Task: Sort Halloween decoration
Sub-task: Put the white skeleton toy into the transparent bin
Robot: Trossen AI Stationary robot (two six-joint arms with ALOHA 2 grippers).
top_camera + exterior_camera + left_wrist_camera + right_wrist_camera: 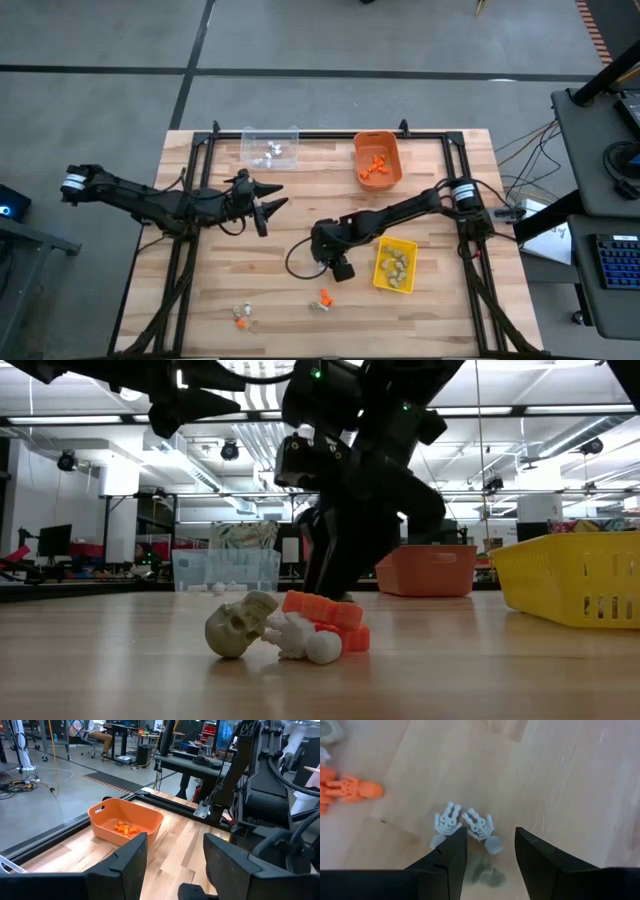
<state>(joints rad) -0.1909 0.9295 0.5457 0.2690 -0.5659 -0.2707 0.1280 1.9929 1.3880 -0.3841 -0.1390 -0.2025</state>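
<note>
Two small white skeleton trinkets [465, 824] lie flat on the wooden table just ahead of my right gripper [490, 835]. It is open and points down, with a finger on either side of the right-hand one and a little short of them. An orange skeleton [351, 789] lies farther off. In the high view my right gripper [338, 268] hangs over the table's middle, left of the yellow bin [395, 265]. A tan skull [240, 626], a white trinket [305, 642] and an orange one [325, 622] lie together. My left gripper [275, 197] waits open over the table's left middle.
A clear bin [270, 147] holding white pieces and an orange bin [378, 160] holding orange pieces stand at the far edge. The yellow bin holds tan-grey pieces. More trinkets [242, 317] lie near the near edge, and others [322, 298] sit just nearside of my right gripper.
</note>
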